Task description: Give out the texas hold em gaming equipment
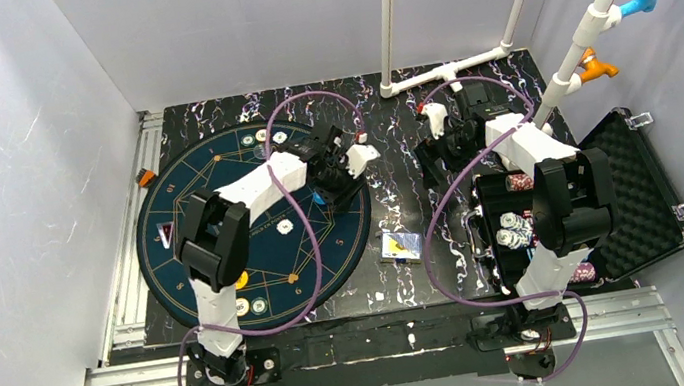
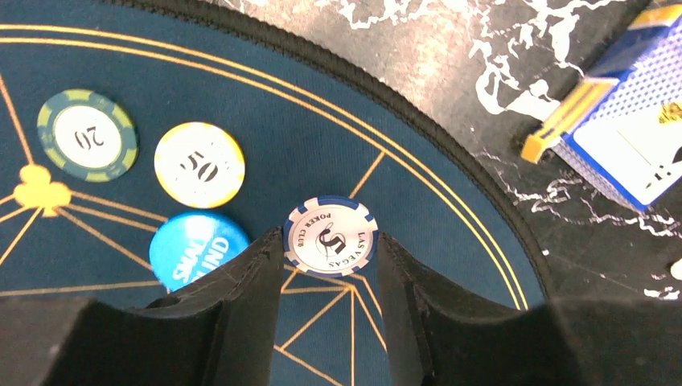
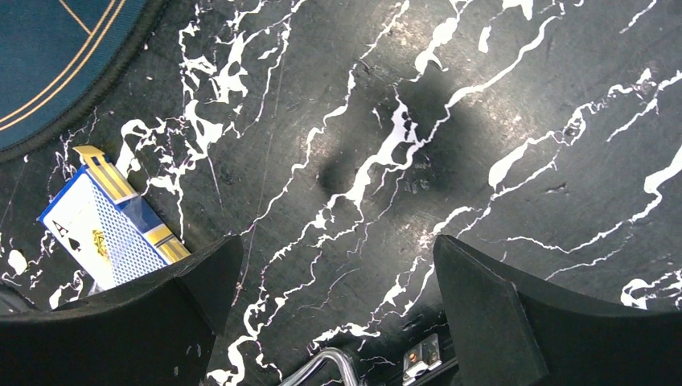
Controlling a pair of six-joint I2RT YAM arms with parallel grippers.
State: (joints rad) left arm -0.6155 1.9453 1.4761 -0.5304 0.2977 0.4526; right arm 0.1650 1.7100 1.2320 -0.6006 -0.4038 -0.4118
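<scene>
My left gripper [image 2: 330,256] is shut on a blue-and-white poker chip [image 2: 330,236], pinched by its edges just above the dark-blue mat [image 2: 450,185]. In the top view this gripper [image 1: 323,196] is over the mat's right half. Beside it on the mat lie a green 20 chip [image 2: 87,134], a yellow 50 chip [image 2: 199,164] and a blue blind button [image 2: 193,248]. A blue-and-yellow card box [image 1: 401,245] lies on the table right of the mat. My right gripper [image 3: 338,269] is open and empty above bare table; in the top view it [image 1: 432,162] is left of the case.
The open black case [image 1: 622,204] stands at the right with more chips [image 1: 515,229] in it; its handle [image 3: 330,363] is just under my right gripper. More chips lie at the mat's far edge [image 1: 270,136] and near edge [image 1: 249,307]. White pipes [image 1: 447,67] stand at the back.
</scene>
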